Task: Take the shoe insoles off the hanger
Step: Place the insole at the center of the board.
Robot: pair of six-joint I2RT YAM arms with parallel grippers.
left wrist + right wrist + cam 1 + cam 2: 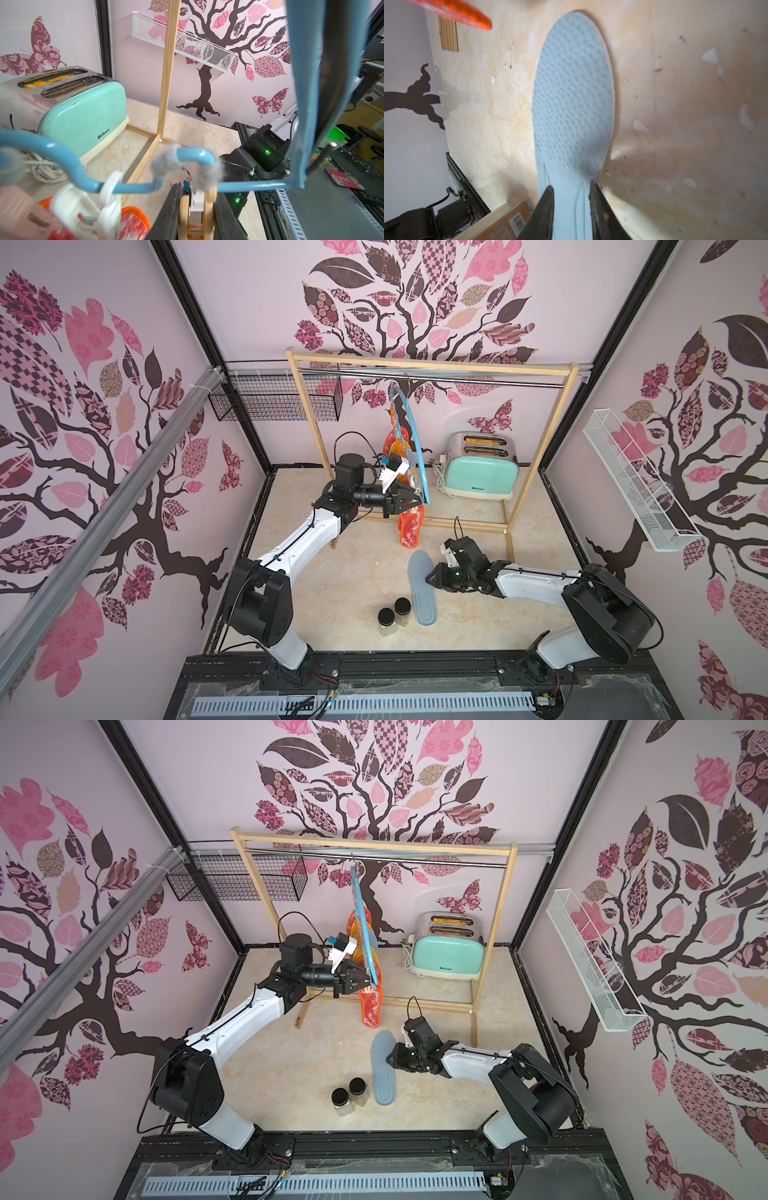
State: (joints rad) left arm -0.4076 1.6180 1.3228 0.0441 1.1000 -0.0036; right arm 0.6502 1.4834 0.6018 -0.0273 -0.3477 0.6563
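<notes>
The light blue hanger (417,435) (360,903) hangs by its hook from the metal rail, turned edge-on. Red-white, orange-edged shoe insoles (410,526) (371,1009) dangle from it. My left gripper (417,499) (368,982) is shut on a tan-orange clothespin (208,204) under the hanger's wavy bar (133,188); a white clothespin (108,199) sits beside it. A grey-blue insole (422,593) (382,1073) (573,93) lies flat on the table. My right gripper (429,578) (390,1056) (571,186) hovers at its edge, jaws slightly apart, holding nothing.
A mint toaster (478,472) stands behind the wooden frame (540,456). Two black-lidded jars (392,614) sit left of the lying insole. A black wire basket (270,402) and a white mesh shelf (636,481) hang on the walls. A brown jar label shows near my right gripper.
</notes>
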